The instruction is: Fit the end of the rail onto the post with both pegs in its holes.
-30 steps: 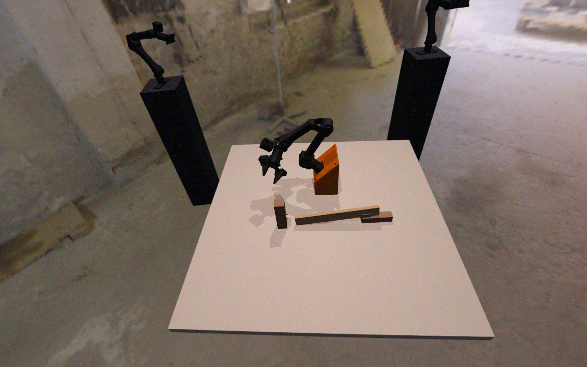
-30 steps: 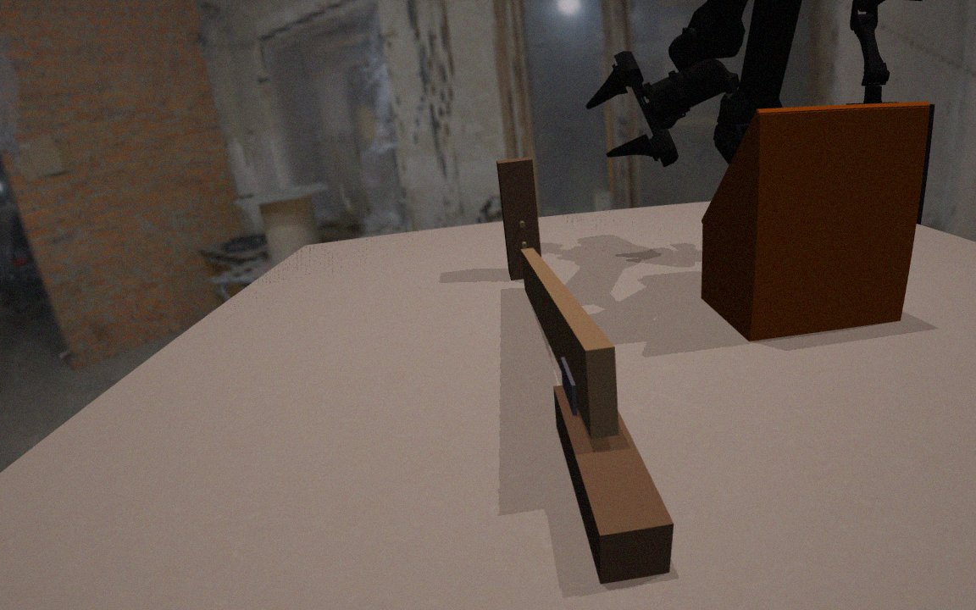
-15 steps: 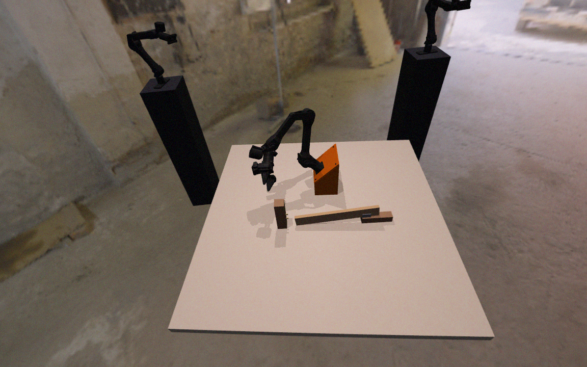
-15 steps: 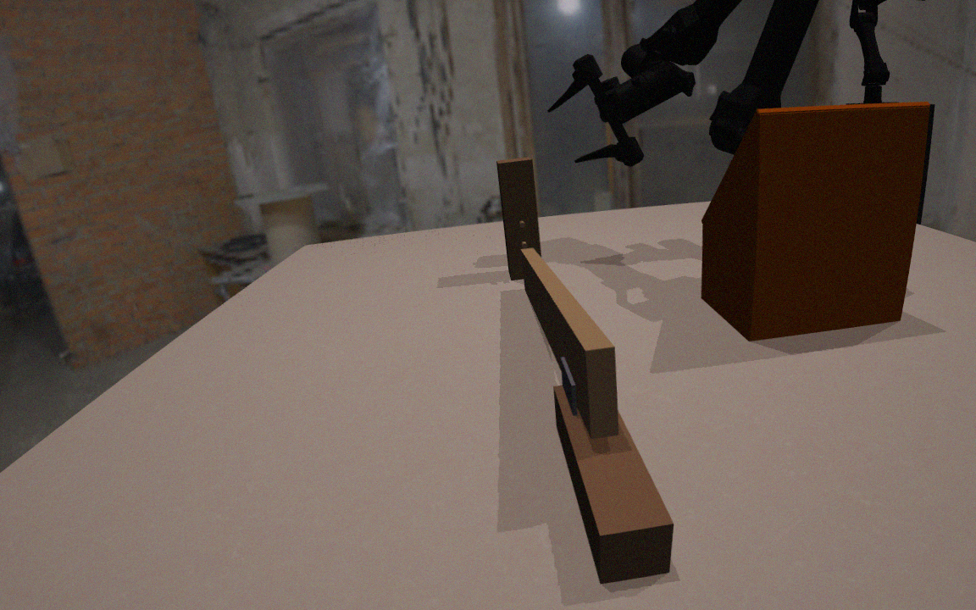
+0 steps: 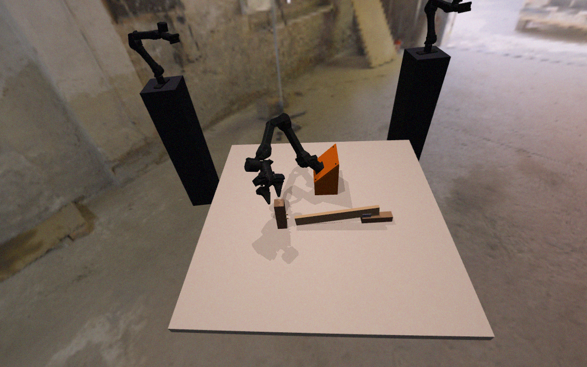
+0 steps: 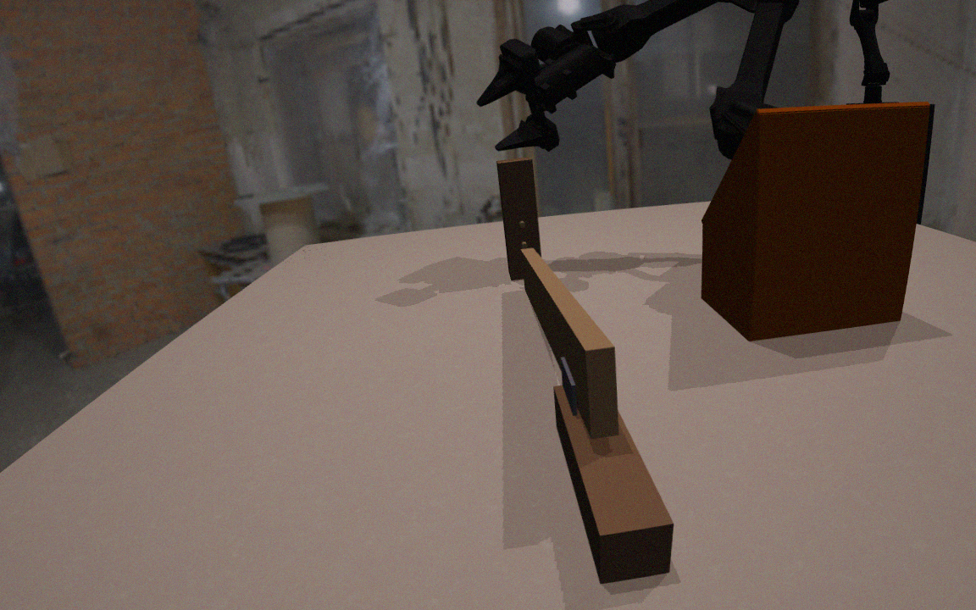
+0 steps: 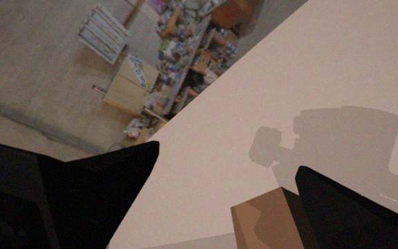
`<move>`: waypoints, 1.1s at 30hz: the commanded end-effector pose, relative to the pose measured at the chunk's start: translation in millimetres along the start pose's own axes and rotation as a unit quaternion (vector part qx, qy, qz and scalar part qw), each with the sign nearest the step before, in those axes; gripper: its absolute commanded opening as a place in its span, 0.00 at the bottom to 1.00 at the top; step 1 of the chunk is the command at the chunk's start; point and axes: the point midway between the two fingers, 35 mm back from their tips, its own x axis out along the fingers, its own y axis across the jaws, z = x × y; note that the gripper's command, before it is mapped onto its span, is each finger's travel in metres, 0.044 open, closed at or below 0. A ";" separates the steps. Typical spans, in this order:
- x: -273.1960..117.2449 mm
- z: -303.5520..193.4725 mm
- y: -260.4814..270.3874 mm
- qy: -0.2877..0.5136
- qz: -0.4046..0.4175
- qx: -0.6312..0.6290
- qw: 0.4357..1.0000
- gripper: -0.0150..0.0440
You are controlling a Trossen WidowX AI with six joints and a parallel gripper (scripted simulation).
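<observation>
The rail slopes, its far end in the blue bracket on the footboard block and its near end down on the table. A small gap separates that end from the upright post. Two pegs stick out of the post towards the rail, outside the rail's holes. My gripper is open and empty, above and close to the post top. The rail does not show in the wrist view; its holes are hidden.
The pale table bears my arm's orange base behind the rail. The arm's shadow falls around the post. Two other arms stand on black pedestals beyond the table.
</observation>
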 end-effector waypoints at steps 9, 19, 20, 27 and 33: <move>83.4 -87.8 70.9 0.217 0.004 -0.355 0.909 1.00; 94.3 -191.2 34.0 0.474 0.049 -0.720 0.504 1.00; 92.9 -198.9 29.7 0.495 0.065 -0.748 0.437 1.00; 93.7 -209.0 26.6 0.520 0.088 -0.779 0.338 1.00; 93.7 -209.0 26.6 0.520 0.088 -0.779 0.338 1.00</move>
